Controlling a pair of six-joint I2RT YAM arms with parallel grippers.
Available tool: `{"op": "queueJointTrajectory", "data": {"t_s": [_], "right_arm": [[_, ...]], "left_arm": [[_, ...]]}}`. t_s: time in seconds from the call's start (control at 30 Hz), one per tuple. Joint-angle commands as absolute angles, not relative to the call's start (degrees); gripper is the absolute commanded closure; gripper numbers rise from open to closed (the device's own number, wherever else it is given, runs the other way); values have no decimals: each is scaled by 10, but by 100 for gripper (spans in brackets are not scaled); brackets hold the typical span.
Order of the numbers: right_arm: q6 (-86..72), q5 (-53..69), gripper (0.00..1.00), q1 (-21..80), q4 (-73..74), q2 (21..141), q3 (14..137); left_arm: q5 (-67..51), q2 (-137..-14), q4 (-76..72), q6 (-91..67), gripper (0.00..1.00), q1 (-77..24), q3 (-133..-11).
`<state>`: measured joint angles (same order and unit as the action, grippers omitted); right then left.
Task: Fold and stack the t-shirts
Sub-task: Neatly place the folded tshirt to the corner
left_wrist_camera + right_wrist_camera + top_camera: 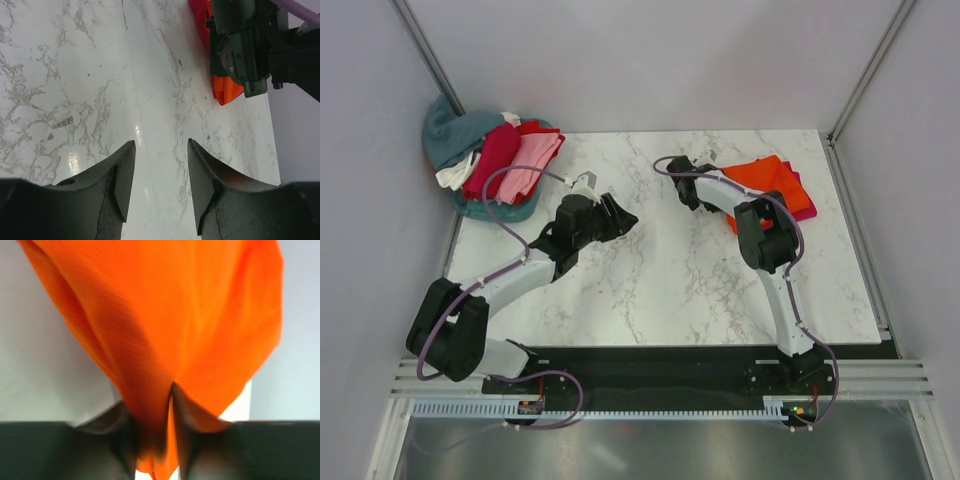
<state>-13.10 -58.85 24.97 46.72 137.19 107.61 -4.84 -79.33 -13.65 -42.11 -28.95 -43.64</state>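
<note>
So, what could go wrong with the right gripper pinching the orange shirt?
1. The right gripper pinches a bunched fold of the orange shirt; it may hold several layers, so pulling could undo the folding.
2. The pink shirt lies right under it and might be dragged along.
3. The left gripper is open over bare marble table, apart from the cloth, so the shirt may sag from one point.

Two arms (525,272) (772,262), two heaps of t-shirts (505,160) (775,180)

High rear overview, close wrist views, orange t-shirt (762,180) shared
</note>
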Motion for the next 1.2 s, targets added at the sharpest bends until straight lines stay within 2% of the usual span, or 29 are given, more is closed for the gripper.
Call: {"op": "queueJointTrajectory", "data": {"t_s": [0.0,0.07,0.13,0.27,0.37,0.6,0.73,0.83,1.17], "right_arm": [[-195,-487,58,273,511,1315,1120],[-214,-410,43,280,509,1299,1125],[-220,-368,37,282,502,1279,1132],[-216,-304,19,285,488,1240,1141],[-201,-308,14,279,487,1206,1137],[-190,-234,18,169,441,1110,1053],[-206,-106,28,36,385,1105,1019],[-233,-55,32,-20,367,1143,1050],[-294,-26,33,-112,340,1303,1168]], "left_arm": [[-42,-780,-145,-403,47,-285,-432],[-43,-782,-142,-408,47,-281,-431],[-45,-785,-140,-415,47,-279,-430],[-47,-795,-140,-426,47,-275,-431],[-68,-821,-145,-442,47,-275,-445],[-126,-898,-173,-489,51,-281,-489],[-141,-919,-175,-501,52,-286,-504],[-140,-915,-167,-490,52,-286,-511],[-120,-880,-106,-447,52,-285,-511]]}}
